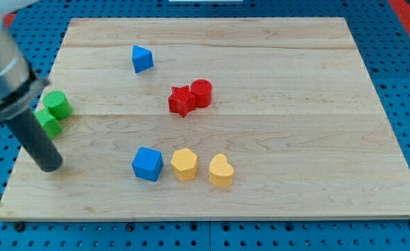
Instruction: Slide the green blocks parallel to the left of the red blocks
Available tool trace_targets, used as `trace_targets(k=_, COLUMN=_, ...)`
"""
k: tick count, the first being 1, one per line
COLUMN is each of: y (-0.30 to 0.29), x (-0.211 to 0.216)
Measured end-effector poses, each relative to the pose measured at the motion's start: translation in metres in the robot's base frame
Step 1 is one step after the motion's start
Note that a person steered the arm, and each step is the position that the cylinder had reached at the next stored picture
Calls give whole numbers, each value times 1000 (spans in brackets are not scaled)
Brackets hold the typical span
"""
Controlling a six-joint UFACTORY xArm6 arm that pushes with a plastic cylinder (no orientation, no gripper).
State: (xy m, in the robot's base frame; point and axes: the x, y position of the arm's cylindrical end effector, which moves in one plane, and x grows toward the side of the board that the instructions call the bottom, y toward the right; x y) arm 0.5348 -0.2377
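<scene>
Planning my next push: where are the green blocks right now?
The green blocks sit touching at the board's left edge in the camera view, far left of the red blocks, with my tip just below them.

Blocks on the wooden surface [275, 181], eight in all, by colour:
- Green, two: one cylinder [56, 104]; one star-like block [48, 123], partly hidden by the rod.
- Red, two: one cylinder [201, 93]; one star-shaped block [181, 101].
- Blue, two: one cube [147, 164]; one wedge-like block [142, 58].
- Yellow, two: one hexagonal block [184, 164]; one heart-shaped block [220, 171].

Rods, one, with my tip [49, 166].
</scene>
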Motion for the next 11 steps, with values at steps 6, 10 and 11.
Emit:
trace_targets(k=6, y=-9, x=-58)
trace_targets(k=10, y=101, x=-124)
trace_targets(k=11, y=193, x=-174)
